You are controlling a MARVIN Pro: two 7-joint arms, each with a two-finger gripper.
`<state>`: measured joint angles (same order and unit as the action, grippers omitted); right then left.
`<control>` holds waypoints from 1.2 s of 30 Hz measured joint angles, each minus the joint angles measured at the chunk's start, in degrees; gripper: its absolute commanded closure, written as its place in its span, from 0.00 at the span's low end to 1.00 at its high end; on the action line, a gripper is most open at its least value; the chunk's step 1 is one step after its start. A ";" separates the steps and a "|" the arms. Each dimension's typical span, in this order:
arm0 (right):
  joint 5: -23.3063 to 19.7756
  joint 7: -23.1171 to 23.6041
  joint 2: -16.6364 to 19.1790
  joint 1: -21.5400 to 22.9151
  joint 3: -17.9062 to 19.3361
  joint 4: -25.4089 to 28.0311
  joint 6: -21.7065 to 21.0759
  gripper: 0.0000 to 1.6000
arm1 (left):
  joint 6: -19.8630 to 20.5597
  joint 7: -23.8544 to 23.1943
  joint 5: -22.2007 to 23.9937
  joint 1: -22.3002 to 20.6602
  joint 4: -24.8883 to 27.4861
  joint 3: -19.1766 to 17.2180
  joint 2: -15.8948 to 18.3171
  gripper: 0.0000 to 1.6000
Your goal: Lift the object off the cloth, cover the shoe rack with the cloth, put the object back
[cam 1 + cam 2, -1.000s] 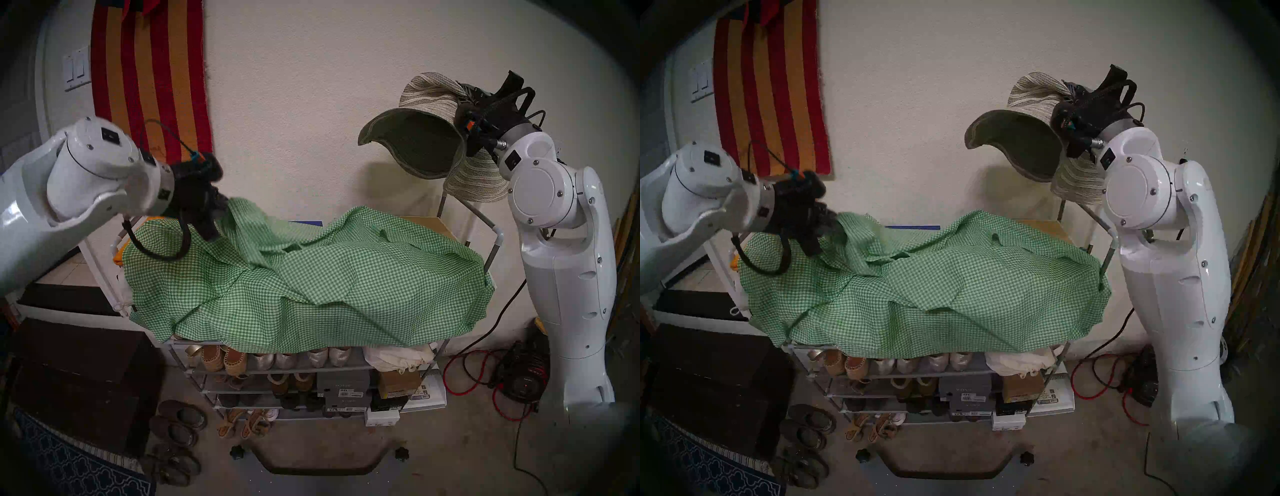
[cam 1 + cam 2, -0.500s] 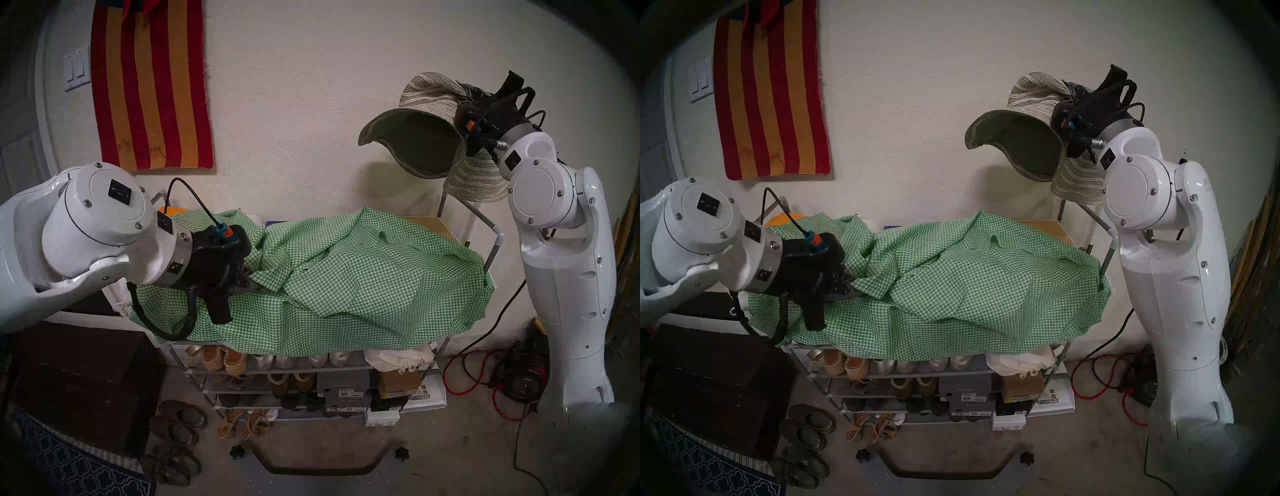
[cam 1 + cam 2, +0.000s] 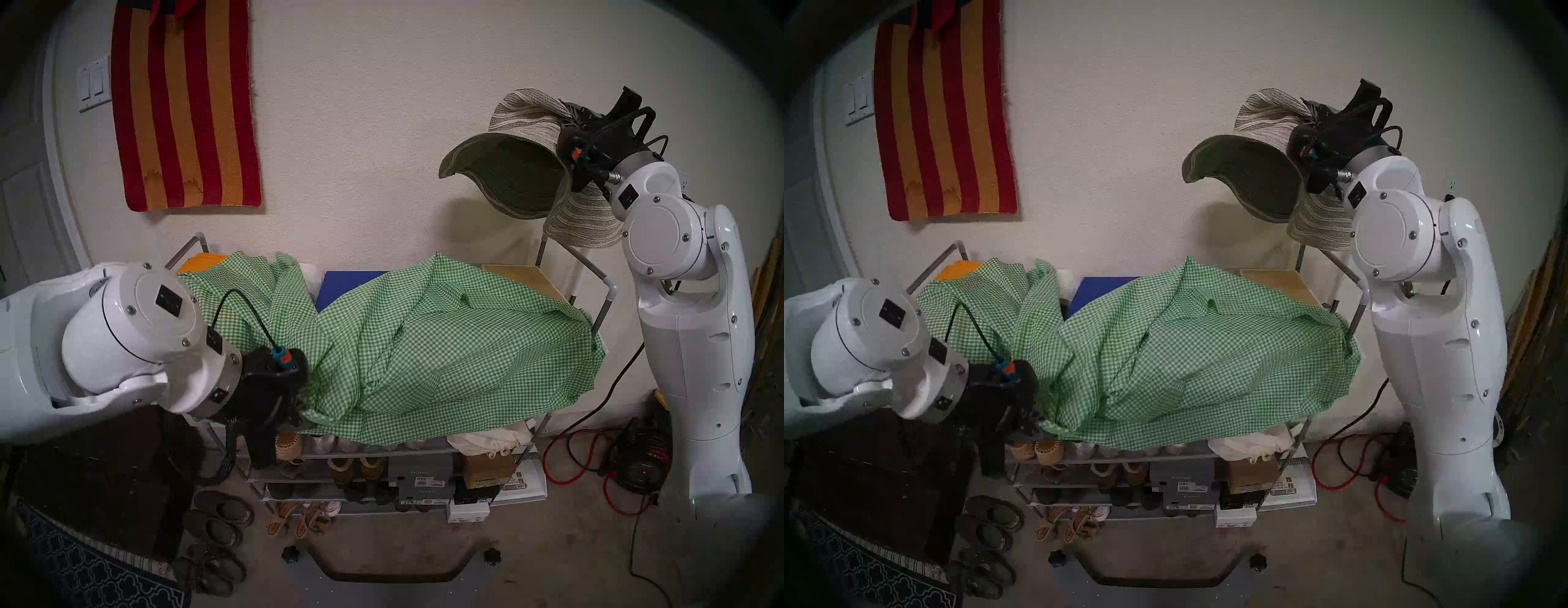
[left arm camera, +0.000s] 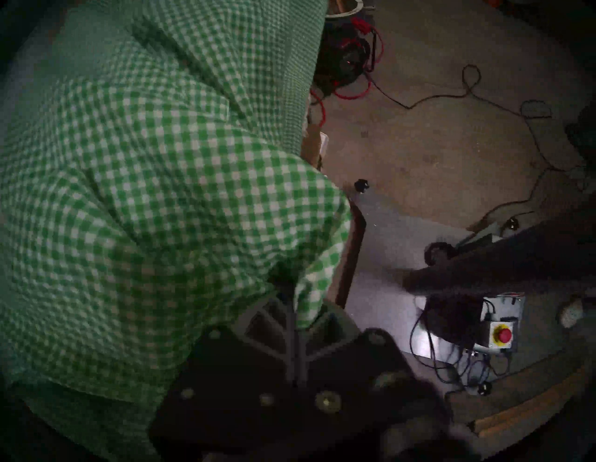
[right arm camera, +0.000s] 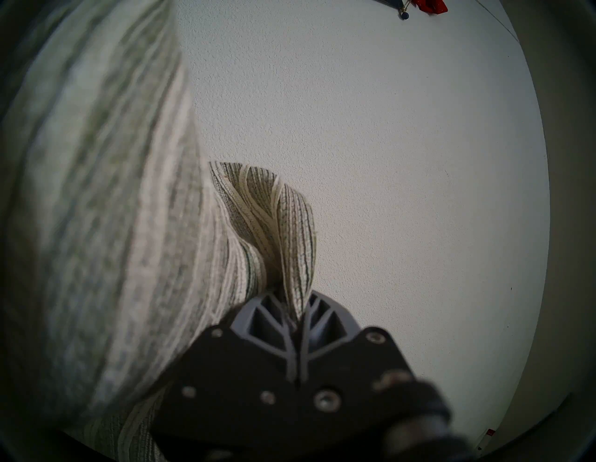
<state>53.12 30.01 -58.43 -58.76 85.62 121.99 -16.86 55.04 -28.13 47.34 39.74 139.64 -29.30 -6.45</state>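
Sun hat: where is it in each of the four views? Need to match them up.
Head stereo left: sun hat upper right, pinched in the right gripper.
Head stereo right: upper right, nearer centre.
Left wrist: not in it; only the gingham cloth.
Right wrist: fills the left side, brim fold between the fingers.
Shared landmark: the right gripper.

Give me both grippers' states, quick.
Left gripper: shut on the cloth, at the rack's front left edge.
Right gripper: shut on the hat, held up by the wall.
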 measured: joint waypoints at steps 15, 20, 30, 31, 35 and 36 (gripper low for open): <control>0.17 0.10 -0.24 -0.05 0.15 -0.01 0.20 1.00 | -0.01 4.53 -1.80 9.81 -5.86 14.80 0.51 1.00; 0.24 0.14 -0.31 -0.07 0.20 -0.01 0.27 1.00 | -1.82 9.23 -3.62 12.94 -11.11 19.45 0.61 1.00; 0.37 0.21 -0.47 -0.10 0.29 -0.01 0.40 1.00 | -8.10 17.46 -5.54 16.39 -21.76 24.20 -1.88 1.00; 0.38 0.21 -0.48 -0.10 0.29 -0.01 0.40 1.00 | -8.37 17.78 -5.59 16.52 -22.38 24.37 -2.22 1.00; 0.44 0.22 -0.55 -0.12 0.33 -0.02 0.46 1.00 | -10.08 19.78 -5.77 17.30 -26.87 25.34 -4.93 1.00; 0.45 0.23 -0.57 -0.12 0.33 -0.02 0.48 1.00 | -10.43 20.16 -5.78 17.44 -27.79 25.51 -5.52 1.00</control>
<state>53.56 30.23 -59.00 -58.88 85.95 121.97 -16.38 44.60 -7.97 41.56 57.18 111.84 -3.79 -11.97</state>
